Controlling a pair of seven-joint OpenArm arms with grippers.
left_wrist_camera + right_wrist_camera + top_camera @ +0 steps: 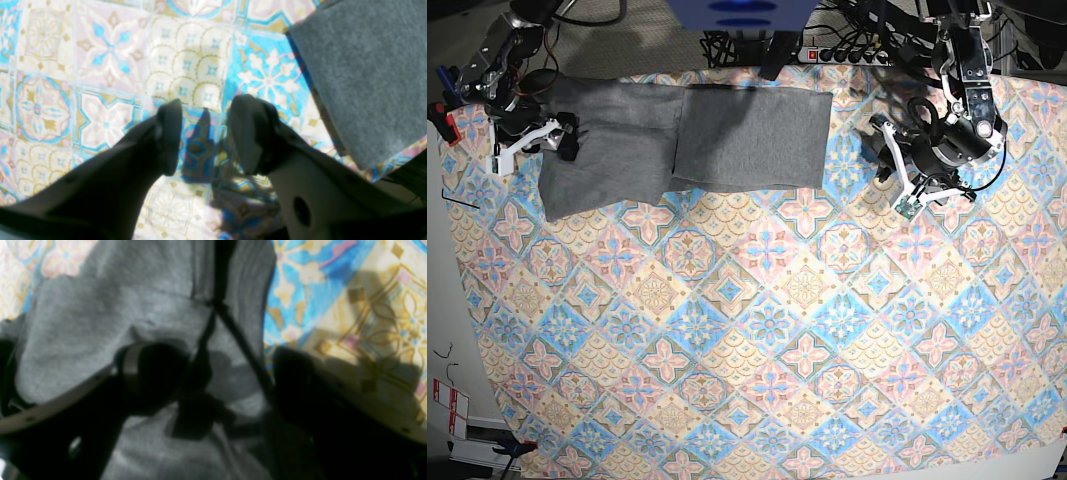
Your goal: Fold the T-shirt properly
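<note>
Large plain heather-grey cotton T-shirt (682,140) lies partly folded at far edge of patterned pastel tablecloth (767,330).

My right gripper (213,380) over shirt's end, jaws spread wide, one finger on fabric, other off it; nothing held.

My left gripper (205,136) just off shirt's opposite end, jaws apart, empty.

Risk: right pinch grabs one layer only, fold skews. Left too far from shirt to steady it; cloth may drag.
</note>
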